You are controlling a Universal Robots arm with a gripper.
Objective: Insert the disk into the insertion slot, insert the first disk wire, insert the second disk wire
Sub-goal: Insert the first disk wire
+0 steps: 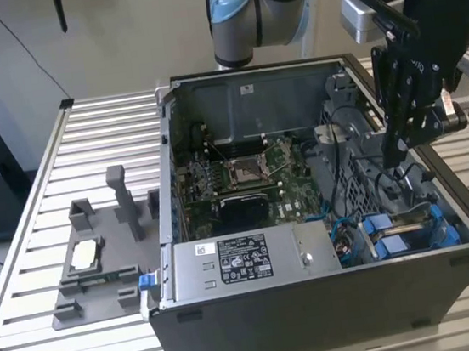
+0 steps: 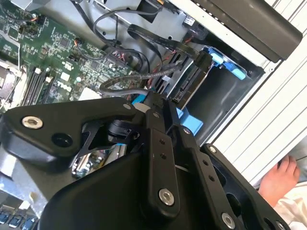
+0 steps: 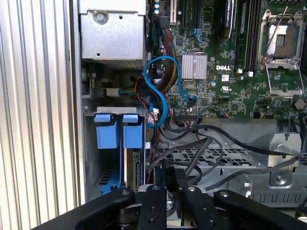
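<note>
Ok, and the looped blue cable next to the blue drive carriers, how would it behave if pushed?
The blue cable would probably flop, since it curves in a loose, unsupported loop. It looks thin and flat, so it is likely light and easy to bend aside. One end seems to reach the motherboard, so it might swing back rather than stay moved.

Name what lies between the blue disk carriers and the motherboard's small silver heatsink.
In the first wrist view, a looped blue cable lies between the blue carriers and the heatsink.
</note>
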